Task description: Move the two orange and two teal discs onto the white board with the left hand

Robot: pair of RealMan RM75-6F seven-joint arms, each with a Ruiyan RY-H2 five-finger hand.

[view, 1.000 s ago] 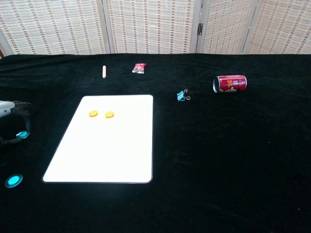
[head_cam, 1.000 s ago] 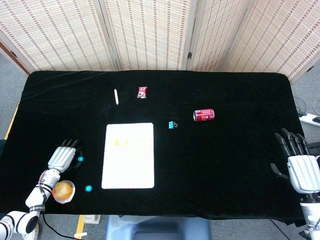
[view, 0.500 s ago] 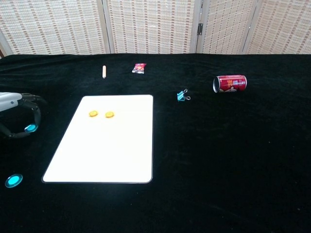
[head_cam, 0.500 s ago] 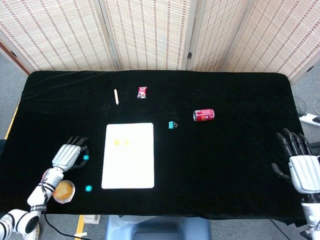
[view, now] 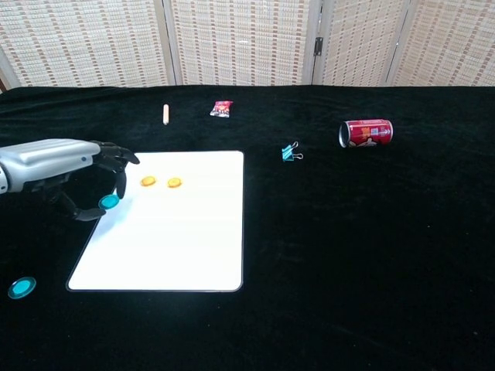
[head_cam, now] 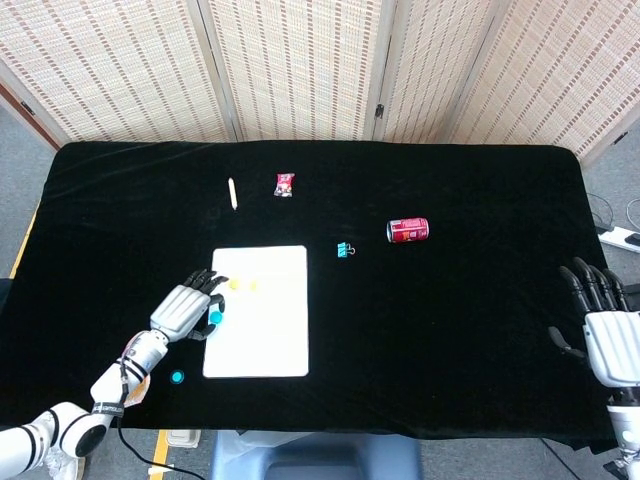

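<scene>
My left hand (head_cam: pixel 186 312) (view: pixel 62 165) hovers at the white board's (head_cam: pixel 262 330) (view: pixel 178 239) left edge and pinches a teal disc (head_cam: pixel 215 318) (view: pixel 109 202) in its fingertips. Two orange discs (head_cam: pixel 243 285) (view: pixel 161 182) lie side by side on the far part of the board. A second teal disc (head_cam: pixel 177 377) (view: pixel 22 287) lies on the black cloth near the front left corner of the board. My right hand (head_cam: pixel 608 330) hovers at the table's right edge, fingers apart, holding nothing; the chest view does not show it.
A red can (head_cam: pixel 408 230) (view: pixel 366 132) lies on its side at the right back. A teal binder clip (head_cam: pixel 344 249) (view: pixel 291 151) lies to the right of the board, and a red snack packet (head_cam: pixel 285 184) (view: pixel 222 108) and a pale stick (head_cam: pixel 232 192) (view: pixel 165 114) lie beyond the board.
My left hand has carried the teal disc rightward from the left of the table to the board's left edge. It now covers the round orange object at the front left. Right hand drifted slightly to the right.
</scene>
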